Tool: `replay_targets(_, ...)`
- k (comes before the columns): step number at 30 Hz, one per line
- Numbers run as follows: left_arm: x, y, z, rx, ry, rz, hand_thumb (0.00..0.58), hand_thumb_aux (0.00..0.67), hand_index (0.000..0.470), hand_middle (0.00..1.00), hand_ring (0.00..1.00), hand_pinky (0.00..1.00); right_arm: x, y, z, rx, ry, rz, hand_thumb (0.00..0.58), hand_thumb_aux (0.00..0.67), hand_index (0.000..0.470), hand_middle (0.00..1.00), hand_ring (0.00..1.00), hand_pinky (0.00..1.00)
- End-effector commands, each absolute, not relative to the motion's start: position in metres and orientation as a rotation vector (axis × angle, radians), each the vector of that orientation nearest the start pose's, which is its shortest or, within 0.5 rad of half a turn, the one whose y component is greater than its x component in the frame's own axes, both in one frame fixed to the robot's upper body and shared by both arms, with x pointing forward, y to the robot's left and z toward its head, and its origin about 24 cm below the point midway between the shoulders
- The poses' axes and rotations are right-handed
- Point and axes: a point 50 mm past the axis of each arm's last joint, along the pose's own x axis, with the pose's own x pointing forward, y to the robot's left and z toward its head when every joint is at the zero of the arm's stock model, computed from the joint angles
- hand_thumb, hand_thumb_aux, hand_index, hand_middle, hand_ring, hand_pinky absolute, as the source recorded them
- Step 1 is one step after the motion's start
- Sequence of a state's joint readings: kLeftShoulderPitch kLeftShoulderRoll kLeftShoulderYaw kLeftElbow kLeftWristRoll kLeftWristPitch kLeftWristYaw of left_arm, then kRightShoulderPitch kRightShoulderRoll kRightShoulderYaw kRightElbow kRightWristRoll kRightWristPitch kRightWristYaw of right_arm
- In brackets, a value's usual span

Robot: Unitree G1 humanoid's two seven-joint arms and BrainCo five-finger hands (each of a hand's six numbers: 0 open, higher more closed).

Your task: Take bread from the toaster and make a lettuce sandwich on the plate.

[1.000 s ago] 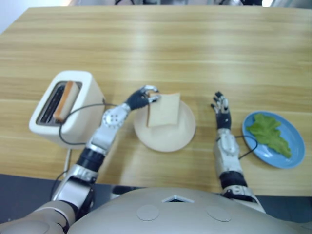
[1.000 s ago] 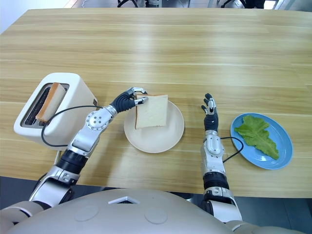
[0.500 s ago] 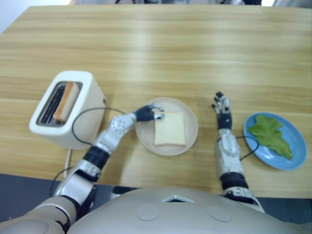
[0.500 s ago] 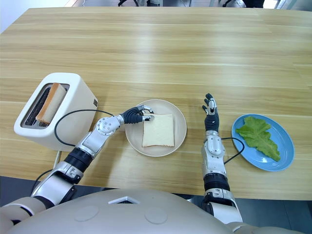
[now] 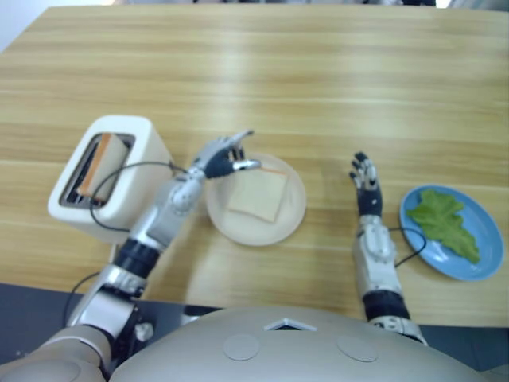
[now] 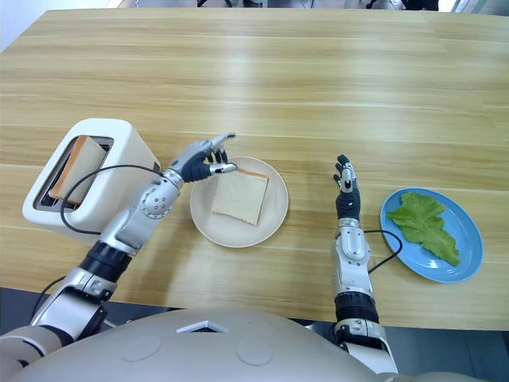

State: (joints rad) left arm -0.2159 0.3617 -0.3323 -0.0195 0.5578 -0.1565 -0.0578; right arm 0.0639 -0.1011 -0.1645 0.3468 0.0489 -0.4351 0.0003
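A slice of white bread lies flat on the beige plate near the table's front. My left hand hovers over the plate's far left rim, open and holding nothing. A white toaster stands at the left with another slice of bread sticking out of its slot. A green lettuce leaf rests on a blue plate at the right. My right hand is open with its fingers stretched, above the table between the two plates.
A black cable loops from my left arm in front of the toaster. The wooden table stretches wide and bare behind the plates.
My left hand lowered the bread slice onto the beige plate, let it go, and has lifted off toward the plate's far left rim. The plate has slid slightly left.
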Motion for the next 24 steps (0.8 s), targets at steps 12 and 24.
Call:
replay_targets(12,0.237,0.127,0.11,0.858,-0.387,-0.204,0.0,0.0,0.0,0.0,0.0,0.0,0.177,-0.242,0.143,-0.634,-0.409,-0.062,0.0,0.0,0.0,0.0,0.0,0.0)
replay_targets(24,0.227,0.131,0.043,0.482,-0.074,-0.051,0.0,0.0,0.0,0.0,0.0,0.0,0.163,-0.357,0.12,-1.664,0.074,-0.122,0.0,0.0,0.0,0.0,0.0,0.0)
